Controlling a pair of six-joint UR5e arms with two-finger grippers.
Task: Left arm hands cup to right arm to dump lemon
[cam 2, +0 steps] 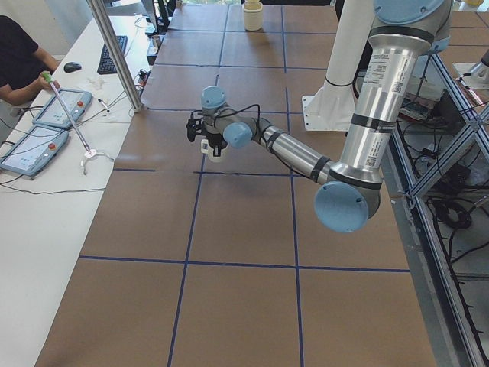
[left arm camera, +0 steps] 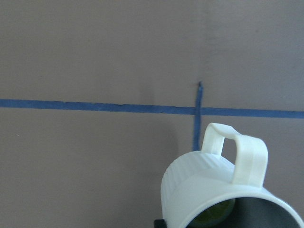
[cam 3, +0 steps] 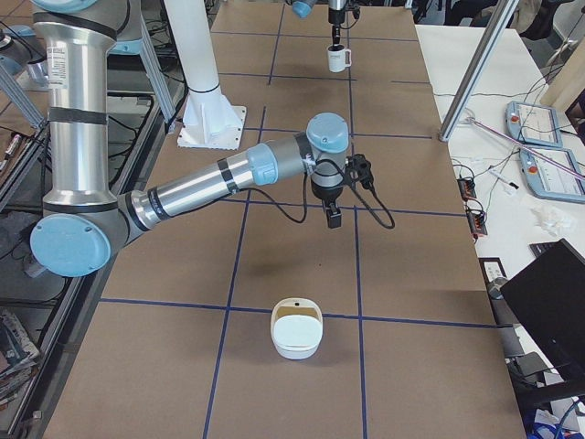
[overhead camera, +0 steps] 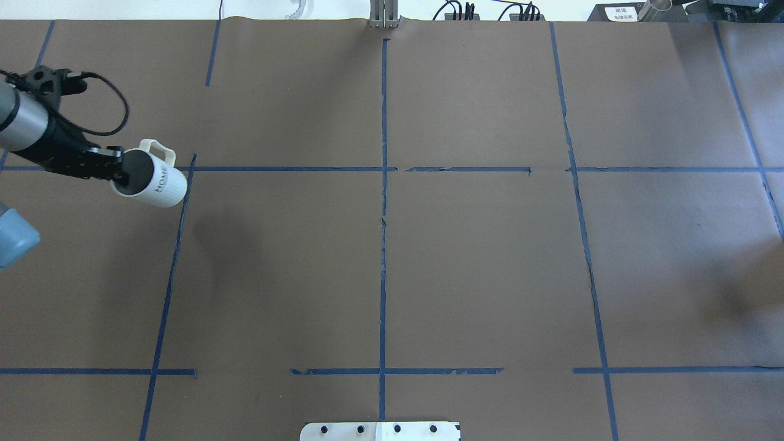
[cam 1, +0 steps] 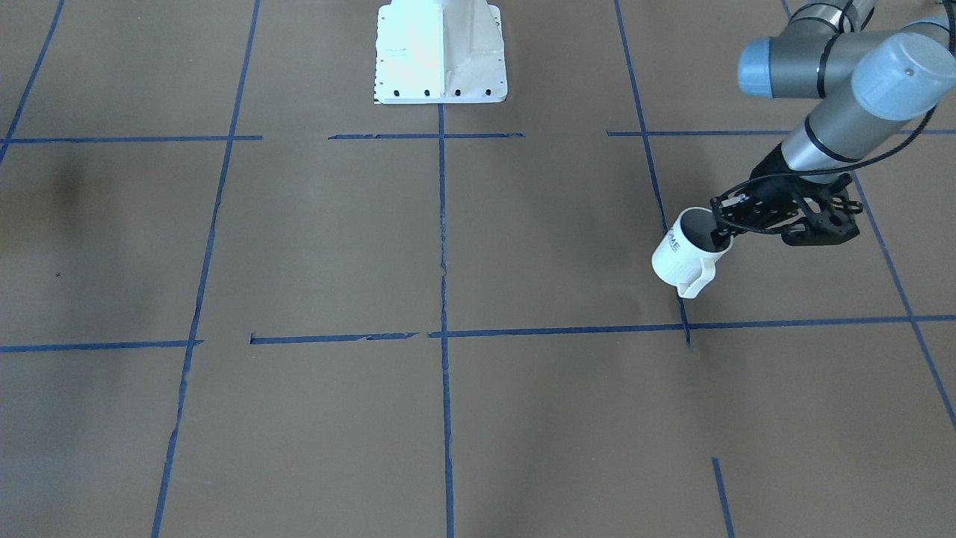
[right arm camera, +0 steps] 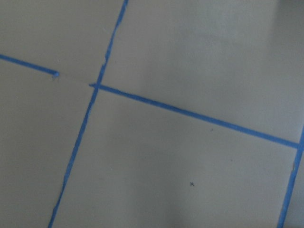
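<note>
My left gripper (cam 1: pixel 721 235) is shut on the rim of the cup (cam 1: pixel 686 256), a small white mug with dark lettering, one finger inside and one outside. The cup (overhead camera: pixel 151 179) hangs tilted above the table's left part, its squared handle away from the robot. In the left wrist view the cup (left arm camera: pixel 213 190) fills the bottom right, and a yellow-green lemon (left arm camera: pixel 216 214) shows inside it. The right arm's gripper (cam 3: pixel 331 216) points down over the table near the right end, far from the cup (cam 3: pixel 338 59). I cannot tell whether it is open or shut.
A white bowl (cam 3: pixel 297 329) stands on the table at the right end, below the right gripper's side. The robot's white base (cam 1: pixel 441 52) sits mid-table at the robot's edge. A person (cam 2: pixel 19 61) sits at a side table with tablets (cam 2: pixel 61 107) beyond a metal post (cam 2: pixel 114 53).
</note>
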